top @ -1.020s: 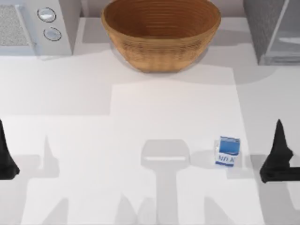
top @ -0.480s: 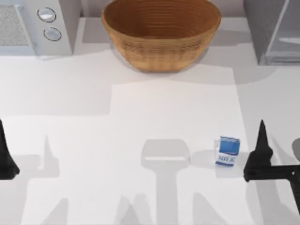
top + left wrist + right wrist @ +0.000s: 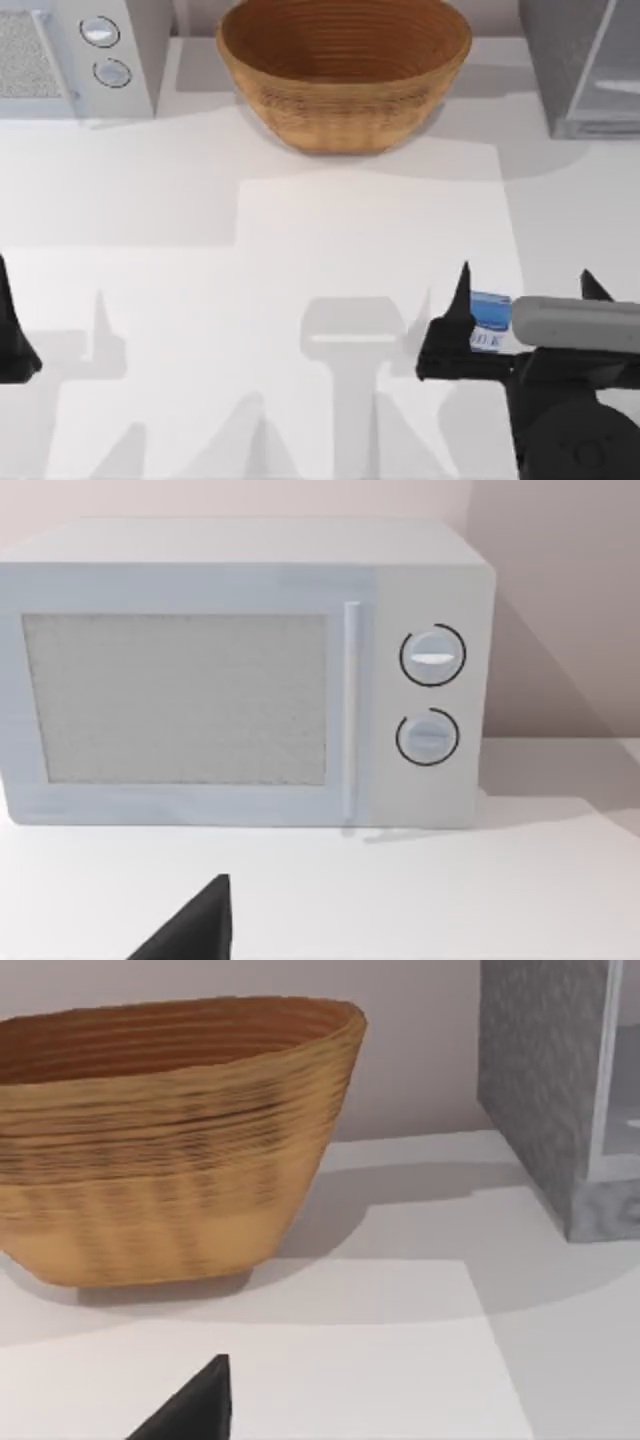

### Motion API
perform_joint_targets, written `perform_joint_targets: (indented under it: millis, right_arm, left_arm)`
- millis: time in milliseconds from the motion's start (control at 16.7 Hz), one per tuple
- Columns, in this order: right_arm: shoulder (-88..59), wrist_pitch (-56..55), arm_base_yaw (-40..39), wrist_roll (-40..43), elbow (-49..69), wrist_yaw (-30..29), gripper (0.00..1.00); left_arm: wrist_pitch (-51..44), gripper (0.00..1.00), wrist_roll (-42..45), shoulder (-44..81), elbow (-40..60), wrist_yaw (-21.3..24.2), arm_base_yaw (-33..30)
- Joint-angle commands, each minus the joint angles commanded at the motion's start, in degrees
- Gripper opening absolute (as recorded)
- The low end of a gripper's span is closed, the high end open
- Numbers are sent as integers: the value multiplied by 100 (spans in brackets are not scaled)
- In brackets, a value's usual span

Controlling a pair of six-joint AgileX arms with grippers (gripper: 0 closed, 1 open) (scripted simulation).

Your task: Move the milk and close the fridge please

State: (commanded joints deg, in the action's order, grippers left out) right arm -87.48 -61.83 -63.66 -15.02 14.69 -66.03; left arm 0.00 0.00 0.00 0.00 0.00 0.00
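Right pincer point(image 3: 520, 290) open, straddling milk point(image 3: 490, 322).

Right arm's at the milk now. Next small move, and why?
Probably lower the right gripper and shut it on the milk. In the top view its fingers stand apart on either side of the carton, which rests on the table. The left gripper is parked at the table's left edge.

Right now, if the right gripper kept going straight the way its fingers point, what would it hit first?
The right gripper points toward the table's far edge, straddling the milk. Ahead lies bare table, then probably the wicker bowl, with the fridge off to the right. Depth is uncertain.
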Motion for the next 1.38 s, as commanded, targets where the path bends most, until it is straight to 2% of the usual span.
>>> perform_joint_targets:
  millis: [420,660,1080,1380]
  right_arm:
    - [-2615,-864,-37,-832,685,-751,100]
    - [-3280,-1044,-86,-986,797,-960,100]
    - [-3316,-1123,-13,-910,805,-903,100]
    - [-3639,-1851,491,-313,984,-432,100]
  left_arm:
    - [0,100,0,0,0,0,0]
    - [0,100,0,0,0,0,0]
    - [0,100,0,0,0,0,0]
    - [0,100,0,0,0,0,0]
